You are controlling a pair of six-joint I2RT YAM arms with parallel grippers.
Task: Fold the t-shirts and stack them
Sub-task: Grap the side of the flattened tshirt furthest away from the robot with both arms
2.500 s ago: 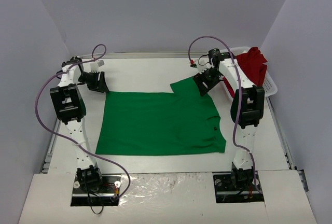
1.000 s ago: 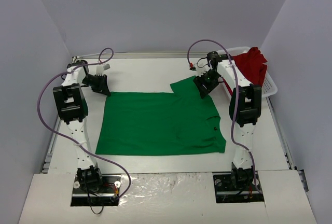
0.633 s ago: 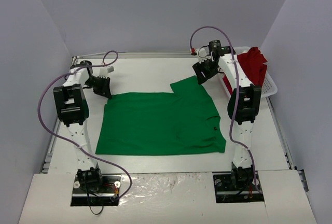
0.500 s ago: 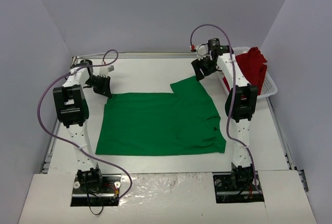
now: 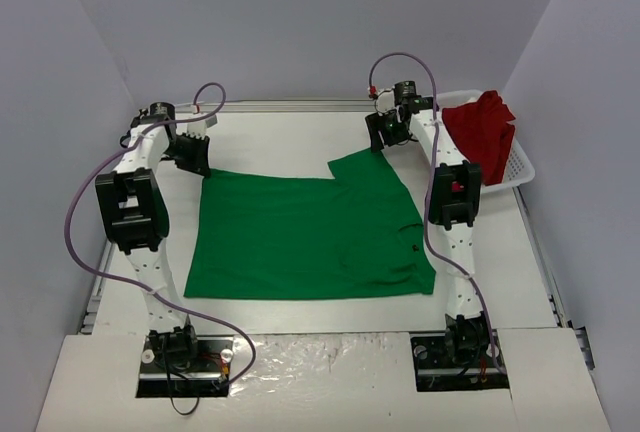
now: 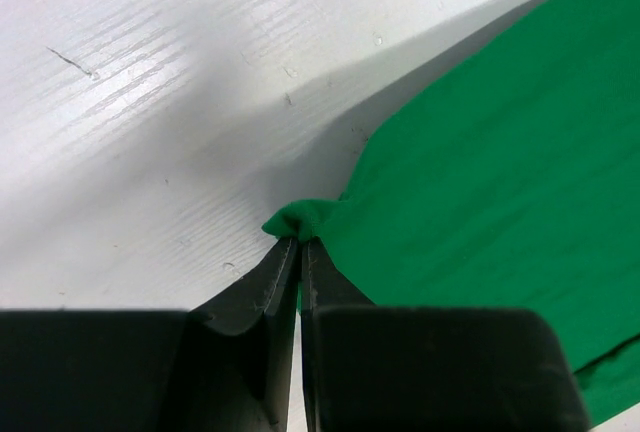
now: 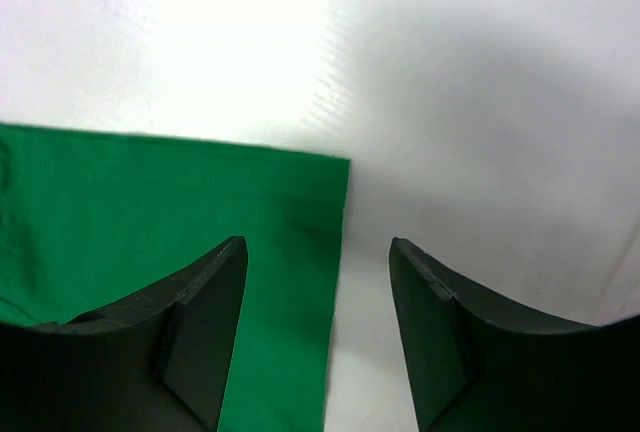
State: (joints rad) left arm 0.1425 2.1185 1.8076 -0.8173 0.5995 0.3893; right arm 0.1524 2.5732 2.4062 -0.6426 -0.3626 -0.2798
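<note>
A white worktop (image 5: 290,142) sits boxed in by plain pale grey walls (image 5: 300,22) on three sides. A metal rail (image 5: 280,106) runs along its far edge. Soft, even light.

we see the red t-shirt (image 5: 485,130) only in part, its lower folds hidden inside the white basket (image 5: 522,164), the green t-shirt (image 6: 500,152) cut off by both wrist views' edges, its pinched corner partly lost within the left gripper (image 6: 298,244), the right gripper (image 7: 316,247) cropped at its finger bases

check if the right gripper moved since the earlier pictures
Yes: the right gripper went toward the table's far edge, to the bright green cloth t-shirt's sleeve corner.
</note>
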